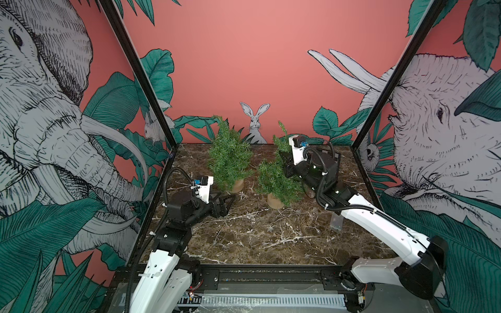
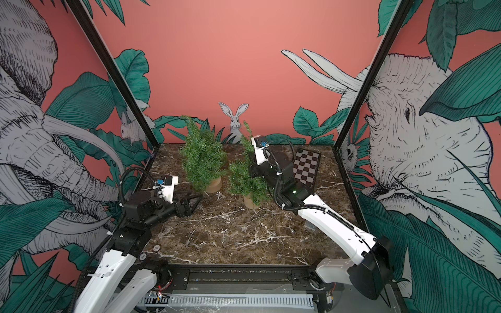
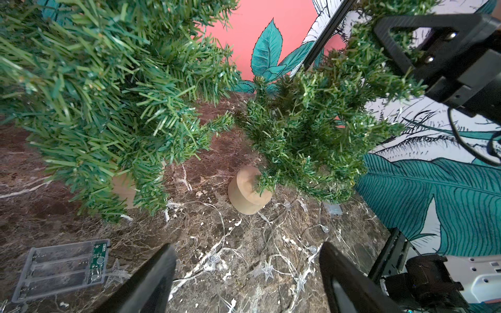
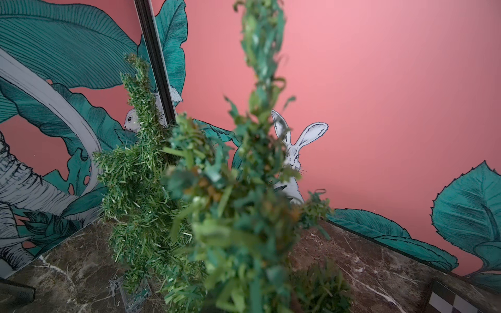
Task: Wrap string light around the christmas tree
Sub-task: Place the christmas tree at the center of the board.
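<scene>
- Clear-wired string light with small star bulbs (image 3: 267, 271) lies loose across the brown marble tabletop (image 1: 257, 233), strands running past the round wooden base (image 3: 248, 193); none on any branch.
- Transparent plastic battery box (image 3: 63, 268) flat on the tabletop, near the strands.
- Nearer green artificial christmas tree (image 1: 276, 178) upright; a second tree (image 1: 230, 157) just beside it, also bare.
- Right claw (image 1: 287, 165) pressed into the nearer tree's foliage, jaws together; what it pinches, cannot tell.
- Left claw (image 1: 226, 204) jaws apart, empty, low over the strands.
- Judgement: wrapping not yet begun; the whole task is left.

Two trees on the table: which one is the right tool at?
The nearer tree, on the right in both top views. The right tool is pressed into its branches, while the farther tree stands apart, untouched.
</scene>
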### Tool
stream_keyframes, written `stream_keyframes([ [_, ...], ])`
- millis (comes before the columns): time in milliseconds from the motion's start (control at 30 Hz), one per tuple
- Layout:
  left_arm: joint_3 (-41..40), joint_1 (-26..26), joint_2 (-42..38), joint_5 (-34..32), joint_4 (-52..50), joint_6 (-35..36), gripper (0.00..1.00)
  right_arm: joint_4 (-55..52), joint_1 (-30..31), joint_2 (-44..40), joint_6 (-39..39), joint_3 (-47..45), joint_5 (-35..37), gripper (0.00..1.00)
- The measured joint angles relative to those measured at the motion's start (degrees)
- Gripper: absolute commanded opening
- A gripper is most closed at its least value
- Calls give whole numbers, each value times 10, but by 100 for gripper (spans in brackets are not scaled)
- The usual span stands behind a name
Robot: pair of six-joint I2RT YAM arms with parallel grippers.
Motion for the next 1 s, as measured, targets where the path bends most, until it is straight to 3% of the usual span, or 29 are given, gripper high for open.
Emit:
stream_keyframes([
  [133, 0, 0, 2, -2, 0, 2, 85, -12, 0, -9, 0, -3, 7, 0],
  [167, 0, 0, 3, -2, 0, 2, 85, -12, 0, -9, 0, -3, 8, 4],
  [367, 0, 0, 7, -3, -5, 3, 85, -13, 1, -9, -2, -3, 9, 42],
  [433, 0, 0, 7, -4, -7, 3, 85, -14, 1, -10, -7, -3, 15, 63],
  [500, 0, 0, 7, -5, -10, 3, 85, -17, 1, -12, -10, -2, 24, 72],
  [633, 0, 0, 7, -12, -16, 7, 85, -46, 2, -31, -20, 12, 43, 80],
  [800, 0, 0, 7, -23, -29, 11, 85, -88, 2, -101, -28, 30, 58, 81],
  [1000, 0, 0, 7, -47, -44, 17, 85, -150, 3, -217, 1, 16, 71, 69],
])
